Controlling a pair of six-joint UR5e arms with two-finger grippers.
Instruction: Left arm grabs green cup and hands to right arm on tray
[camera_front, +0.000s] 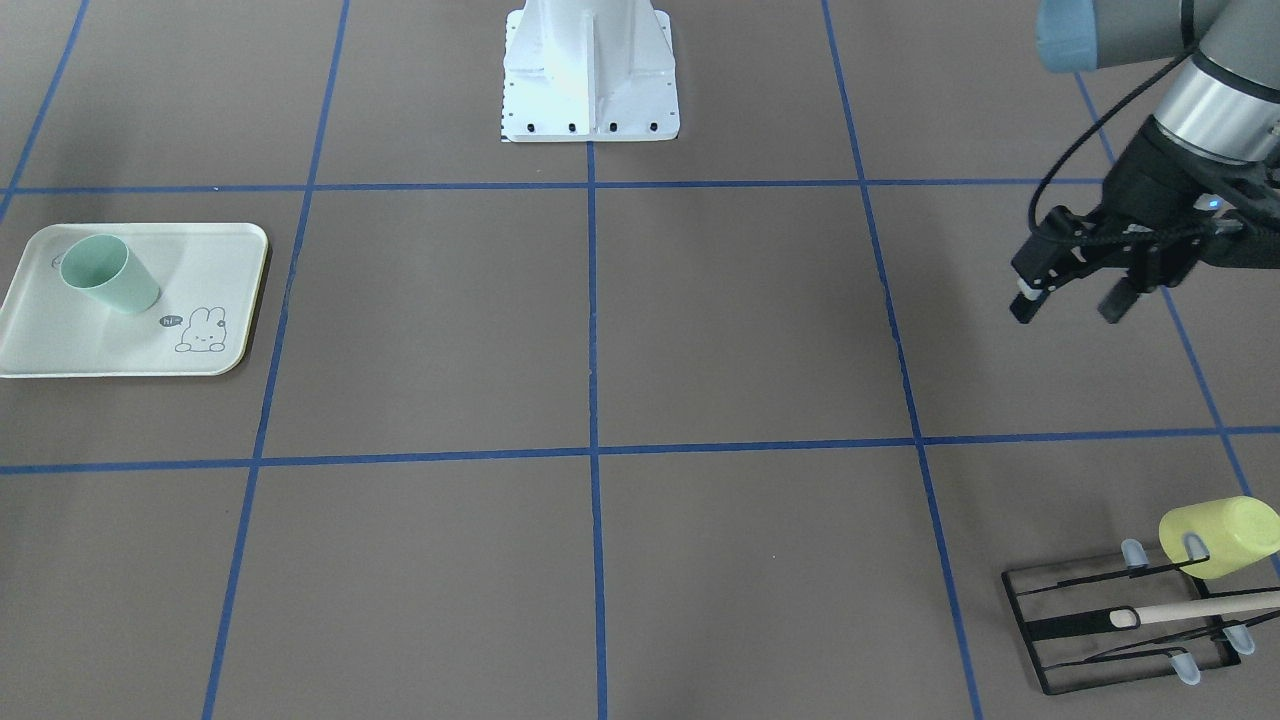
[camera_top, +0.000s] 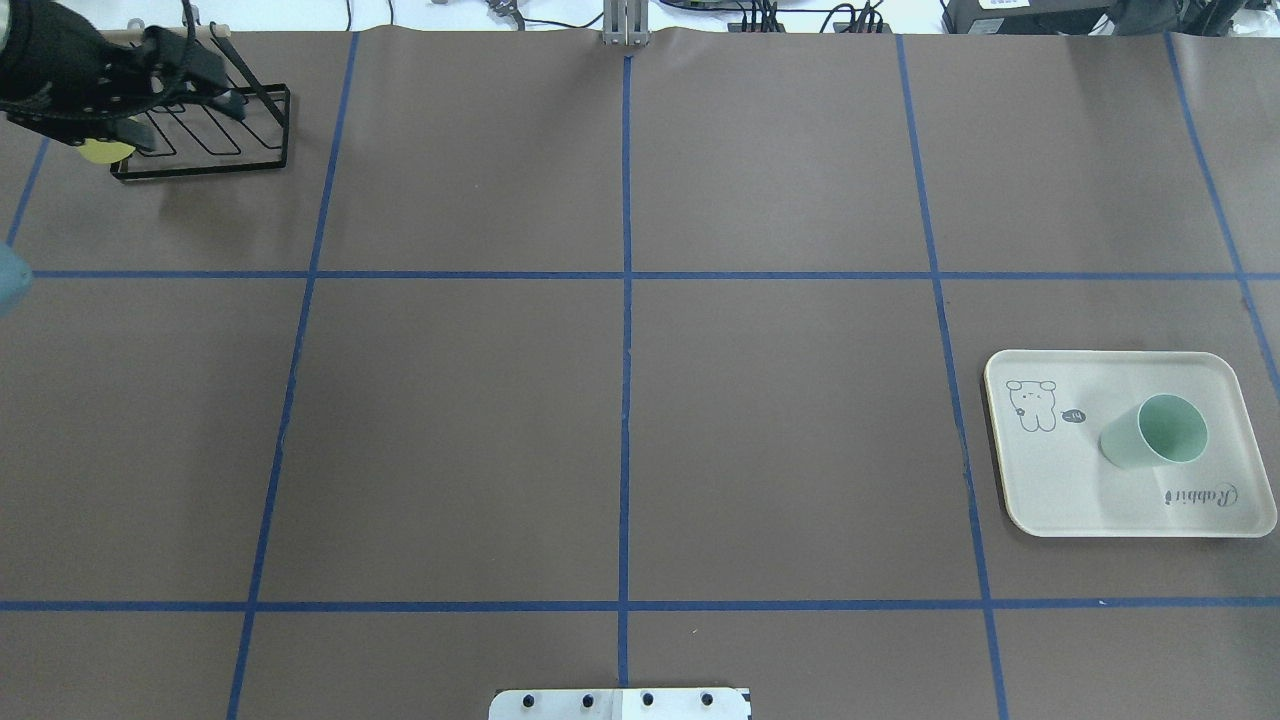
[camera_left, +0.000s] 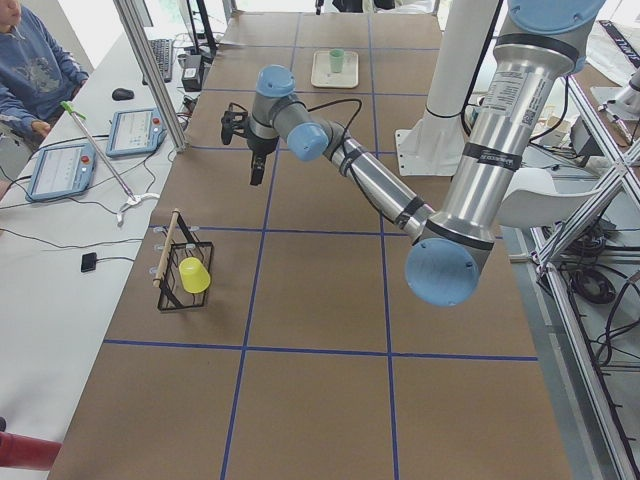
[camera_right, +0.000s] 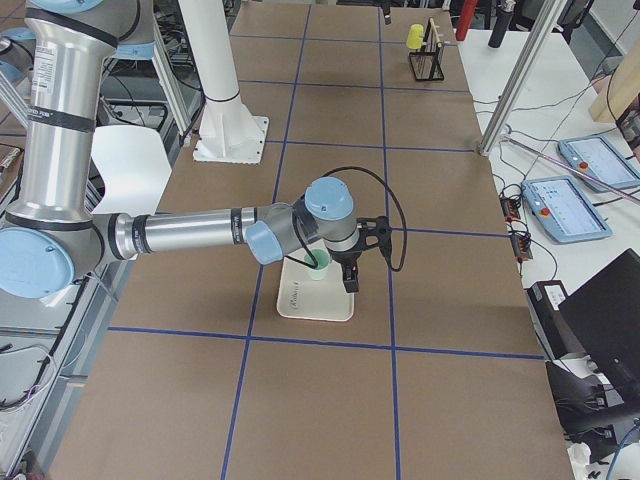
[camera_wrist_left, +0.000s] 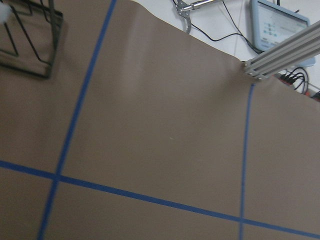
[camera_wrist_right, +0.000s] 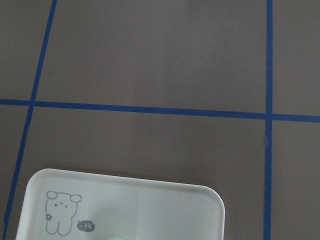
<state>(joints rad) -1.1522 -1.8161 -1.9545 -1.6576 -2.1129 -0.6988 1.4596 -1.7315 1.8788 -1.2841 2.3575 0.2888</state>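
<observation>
**A:** Where is the green cup (camera_front: 108, 275) standing?

**B:** At the far left of the front-facing view. It is standing upright, mouth up, on the tray (camera_front: 60, 345).

**A:** And the end effectors?

**B:** The left end effector (camera_front: 1068, 302) is hovering far right across the desk (camera_front: 600, 330). Its fingers are spread wide, gripping nothing, near the wire rack (camera_front: 1065, 625). The right end effector (camera_right: 350, 272) is hanging just beside the cup, so it is much nearer. It is wide open.
</observation>
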